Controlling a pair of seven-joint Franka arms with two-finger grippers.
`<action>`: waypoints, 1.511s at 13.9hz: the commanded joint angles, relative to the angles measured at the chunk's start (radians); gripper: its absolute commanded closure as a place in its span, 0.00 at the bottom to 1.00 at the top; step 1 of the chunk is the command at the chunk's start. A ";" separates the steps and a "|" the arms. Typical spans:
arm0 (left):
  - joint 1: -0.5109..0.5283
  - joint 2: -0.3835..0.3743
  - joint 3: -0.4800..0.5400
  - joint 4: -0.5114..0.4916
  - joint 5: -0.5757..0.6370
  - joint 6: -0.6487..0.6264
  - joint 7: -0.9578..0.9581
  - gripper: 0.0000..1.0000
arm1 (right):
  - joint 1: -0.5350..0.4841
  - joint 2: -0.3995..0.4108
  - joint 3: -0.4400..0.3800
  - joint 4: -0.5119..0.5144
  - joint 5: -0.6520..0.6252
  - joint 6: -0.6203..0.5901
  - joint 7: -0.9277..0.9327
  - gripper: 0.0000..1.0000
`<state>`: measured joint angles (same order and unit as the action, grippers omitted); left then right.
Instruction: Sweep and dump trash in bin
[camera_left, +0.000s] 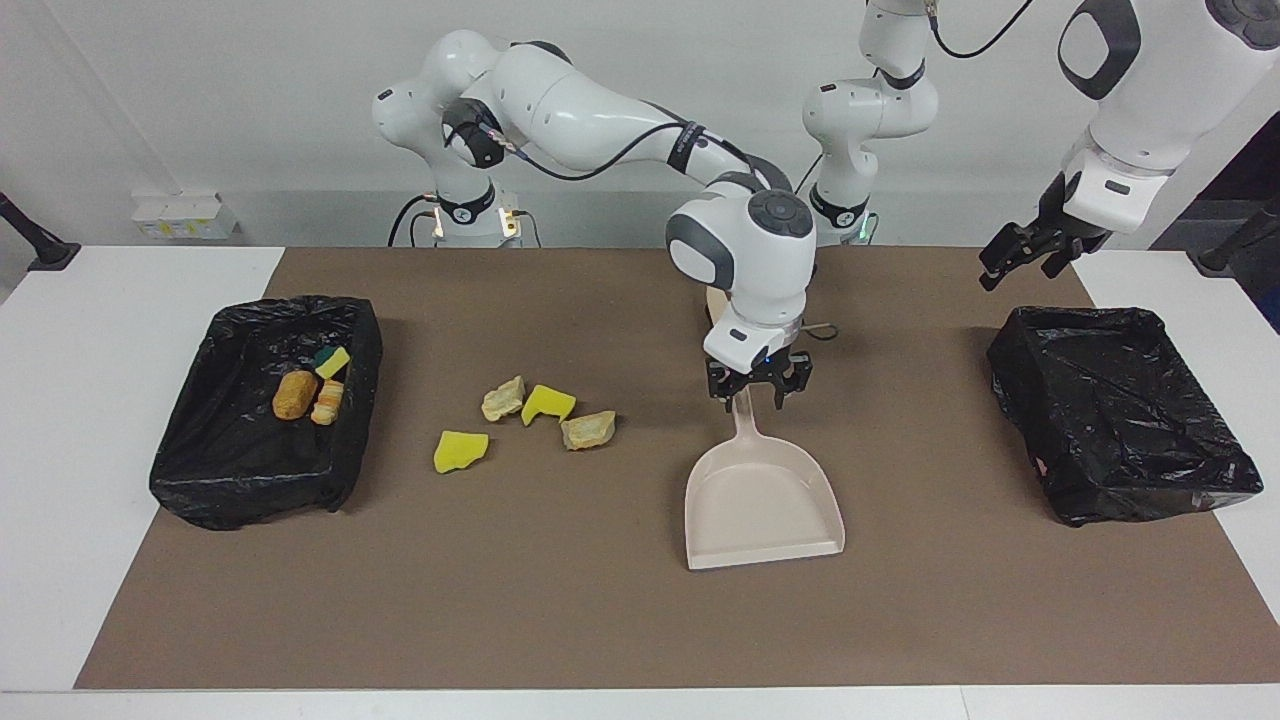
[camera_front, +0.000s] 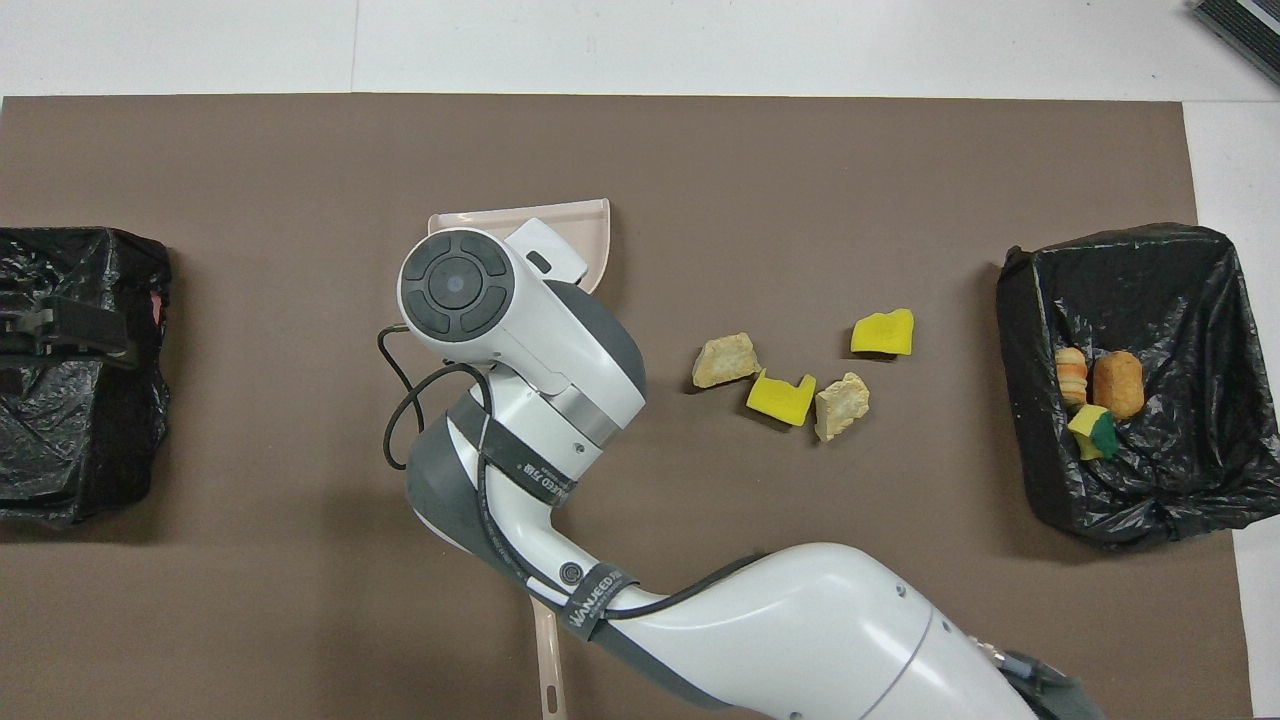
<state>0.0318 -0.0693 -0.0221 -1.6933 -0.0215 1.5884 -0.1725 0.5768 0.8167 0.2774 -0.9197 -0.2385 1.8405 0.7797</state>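
Note:
Loose trash lies on the brown mat: a tan lump (camera_left: 503, 398), a yellow sponge chunk (camera_left: 547, 403), another tan lump (camera_left: 588, 429) and a second yellow chunk (camera_left: 460, 450). Three more scraps (camera_left: 310, 390) sit in the black-lined bin (camera_left: 250, 480) at the right arm's end. The beige dustpan (camera_left: 765, 500) rests flat on the mat beside the loose scraps, toward the left arm's end, its handle (camera_left: 745, 425) pointing at the robots. My right gripper (camera_left: 757, 388) hovers open just over the handle's tip, holding nothing. My left gripper (camera_left: 1020, 270) waits open in the air.
A second black-lined bin (camera_left: 1150, 490) stands at the left arm's end, under the left gripper (camera_front: 60, 330) in the overhead view. A separate beige handle (camera_front: 546, 655) lies nearer to the robots than the dustpan, partly under the right arm.

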 joint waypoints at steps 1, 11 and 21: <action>0.000 -0.027 0.005 0.008 0.018 -0.027 0.005 0.00 | 0.001 -0.112 0.008 -0.140 0.024 -0.017 0.065 0.09; 0.013 -0.046 0.007 0.008 0.018 -0.021 -0.001 0.00 | 0.072 -0.586 0.060 -1.036 0.099 0.344 0.164 0.06; 0.017 -0.046 0.007 0.008 0.018 -0.021 -0.001 0.00 | 0.167 -0.676 0.072 -1.179 0.281 0.347 0.121 0.16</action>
<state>0.0460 -0.1101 -0.0137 -1.6932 -0.0207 1.5799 -0.1735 0.7494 0.1650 0.3479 -2.0698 0.0138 2.1621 0.9191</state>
